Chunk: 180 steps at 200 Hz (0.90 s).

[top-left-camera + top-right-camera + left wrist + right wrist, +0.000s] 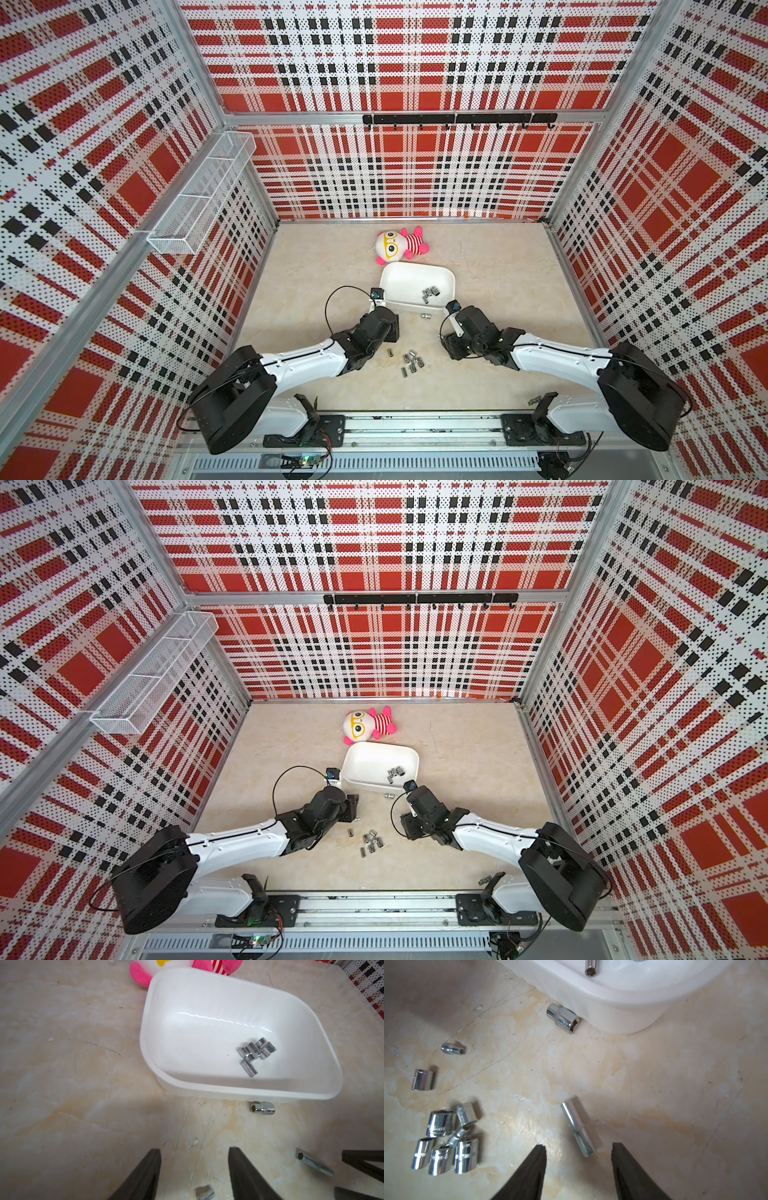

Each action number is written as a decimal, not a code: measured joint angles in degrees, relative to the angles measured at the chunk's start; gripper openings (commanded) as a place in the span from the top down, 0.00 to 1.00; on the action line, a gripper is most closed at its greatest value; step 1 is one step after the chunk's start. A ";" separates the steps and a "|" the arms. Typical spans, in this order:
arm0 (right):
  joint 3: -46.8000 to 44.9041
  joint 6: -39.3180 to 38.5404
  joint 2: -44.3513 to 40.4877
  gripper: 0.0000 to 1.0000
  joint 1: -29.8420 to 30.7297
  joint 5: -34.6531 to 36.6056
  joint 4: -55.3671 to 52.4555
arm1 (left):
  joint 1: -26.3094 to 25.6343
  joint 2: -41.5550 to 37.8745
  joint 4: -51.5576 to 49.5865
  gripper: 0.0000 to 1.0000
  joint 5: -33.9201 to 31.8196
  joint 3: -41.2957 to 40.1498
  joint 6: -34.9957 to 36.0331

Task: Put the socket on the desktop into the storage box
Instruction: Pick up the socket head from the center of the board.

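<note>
right gripper (578,1147) jaws apart, empty | left gripper (194,1150) likewise | risk: long slim chrome socket (578,1128) lies skewed at right tips, round steel may roll away on closing

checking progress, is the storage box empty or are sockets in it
Not empty: a cluster of sockets lies inside the storage box; other sockets lie outside on the desktop.

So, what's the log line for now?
left end effector: open, empty | right end effector: open, near long socket | storage box: holds sockets | desktop: loose sockets
</note>
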 measured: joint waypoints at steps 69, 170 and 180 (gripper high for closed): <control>0.85 -0.37 4.31 0.57 0.00 0.07 0.90 | -0.02 -0.02 0.28 0.42 0.17 0.00 0.20; 4.00 -0.20 8.94 0.84 2.29 3.54 1.27 | -0.09 -2.25 0.52 0.42 0.39 -0.02 0.17; 4.00 -0.07 8.94 0.86 2.51 3.80 1.27 | -0.09 -2.27 0.63 0.42 0.39 -0.02 0.17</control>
